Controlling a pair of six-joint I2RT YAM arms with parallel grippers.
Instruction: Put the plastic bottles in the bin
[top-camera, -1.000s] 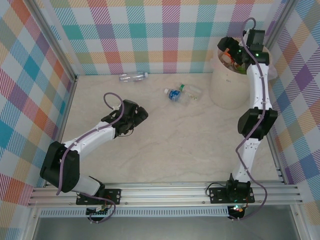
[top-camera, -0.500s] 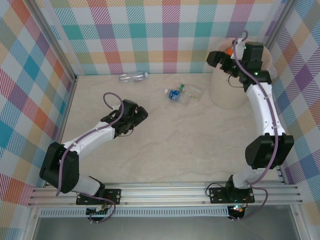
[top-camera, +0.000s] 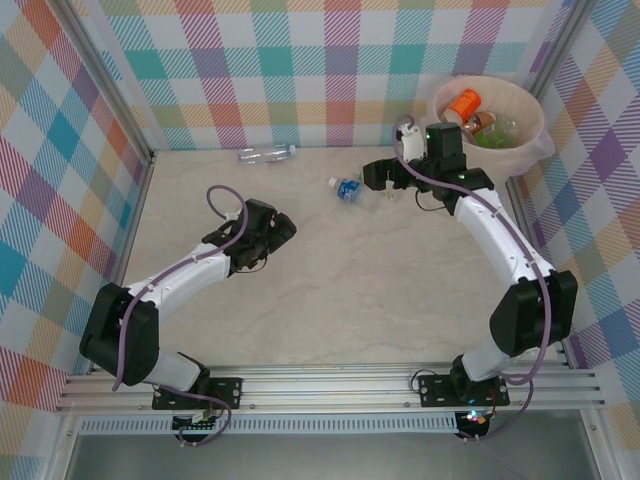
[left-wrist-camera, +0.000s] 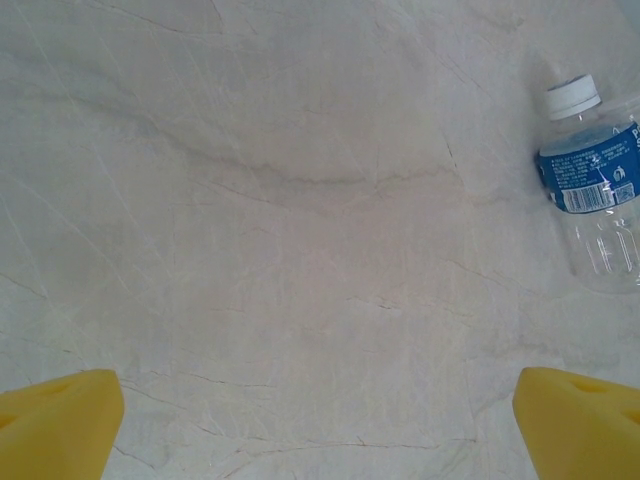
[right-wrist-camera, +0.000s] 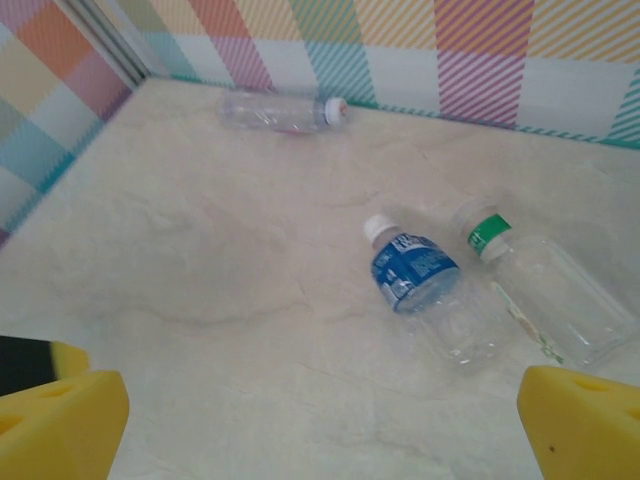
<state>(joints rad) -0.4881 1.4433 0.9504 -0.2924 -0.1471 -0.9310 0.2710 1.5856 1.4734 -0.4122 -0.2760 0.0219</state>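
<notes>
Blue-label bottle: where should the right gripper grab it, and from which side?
I'd grip the blue-label bottle across its body at the label, coming down from above. It lies flat on its side, so the open right gripper should span its round body crosswise. The green-capped bottle lies close alongside, so one finger must slip into that narrow gap.

On the surface (top-camera: 350, 290) we see a blue-labelled clear plastic bottle (top-camera: 346, 187); a green-capped clear bottle (right-wrist-camera: 545, 295) at its three o'clock, a third clear bottle (top-camera: 267, 153) at ten, and a round cream plastic bin (top-camera: 528, 120) at two.
</notes>
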